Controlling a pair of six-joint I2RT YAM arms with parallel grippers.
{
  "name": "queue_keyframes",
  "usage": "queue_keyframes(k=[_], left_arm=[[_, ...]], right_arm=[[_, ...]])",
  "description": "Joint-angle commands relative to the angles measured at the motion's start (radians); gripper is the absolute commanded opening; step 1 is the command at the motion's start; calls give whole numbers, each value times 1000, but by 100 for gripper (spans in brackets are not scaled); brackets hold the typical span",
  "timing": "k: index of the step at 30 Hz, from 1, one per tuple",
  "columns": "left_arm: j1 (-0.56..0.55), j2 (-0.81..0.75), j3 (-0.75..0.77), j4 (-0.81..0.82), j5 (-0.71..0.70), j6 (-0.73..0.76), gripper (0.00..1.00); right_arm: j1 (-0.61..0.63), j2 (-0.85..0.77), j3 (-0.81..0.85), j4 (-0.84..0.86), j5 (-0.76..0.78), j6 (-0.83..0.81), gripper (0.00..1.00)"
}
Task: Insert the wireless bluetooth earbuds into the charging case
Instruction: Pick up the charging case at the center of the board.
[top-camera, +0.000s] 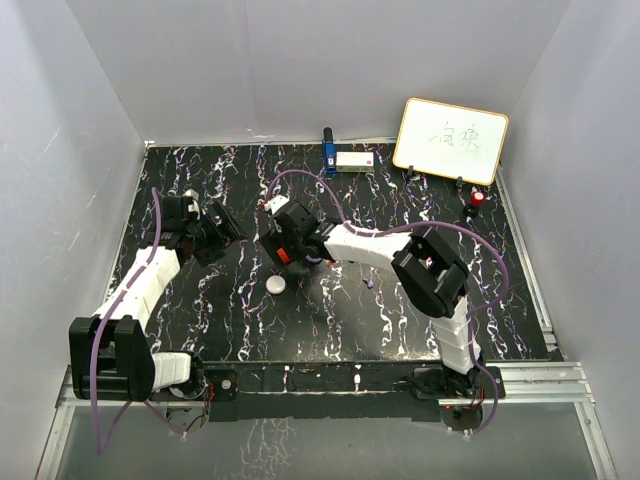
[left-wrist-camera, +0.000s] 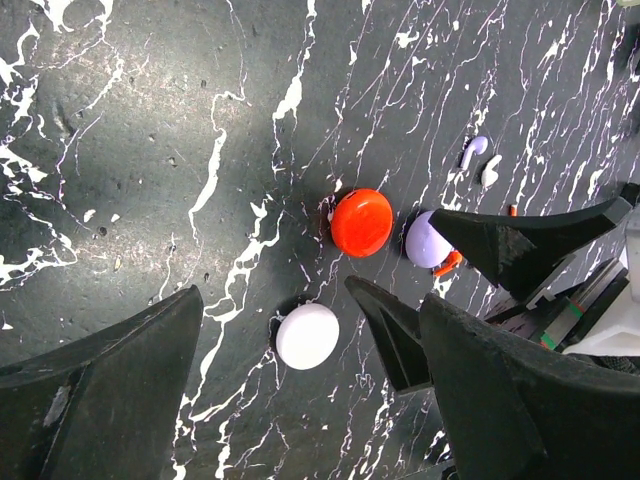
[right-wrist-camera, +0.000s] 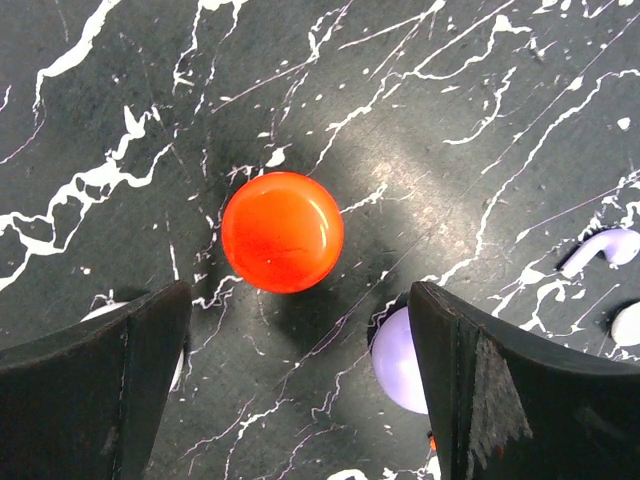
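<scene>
Three round closed pucks lie mid-table: red (right-wrist-camera: 282, 232), pale purple (right-wrist-camera: 398, 362) and white (left-wrist-camera: 307, 336). Tiny earbuds lie past them: a purple one (left-wrist-camera: 474, 150), a white one (left-wrist-camera: 490, 172) and an orange-red one (left-wrist-camera: 448, 263) against the purple puck. My right gripper (right-wrist-camera: 300, 296) is open and low over the table. The red puck sits just ahead of its fingertips, and the purple puck is by its right finger (right-wrist-camera: 470, 380). My left gripper (left-wrist-camera: 310, 298) is open and empty, higher and to the left, looking down on the white puck. From above, the right gripper (top-camera: 285, 245) hides most of the pucks.
A whiteboard (top-camera: 450, 140) leans at the back right with a red-capped object (top-camera: 478, 199) below it. A blue object (top-camera: 329, 152) and a small white box (top-camera: 356, 160) stand at the back edge. White walls close in the table.
</scene>
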Motion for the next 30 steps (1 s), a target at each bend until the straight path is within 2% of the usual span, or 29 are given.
queue_keyframes(k=[1, 7, 14, 30], left_arm=[[7, -41, -21, -13, 28, -6, 88], [9, -61, -36, -20, -5, -21, 88], [21, -103, -35, -41, -49, -33, 88], [75, -136, -69, -57, -27, -11, 88]], right_arm=[[28, -82, -2, 25, -12, 31, 88], [104, -126, -33, 21, 11, 95, 88], [161, -93, -14, 6, 38, 120, 88], [180, -9, 23, -17, 85, 151, 85]])
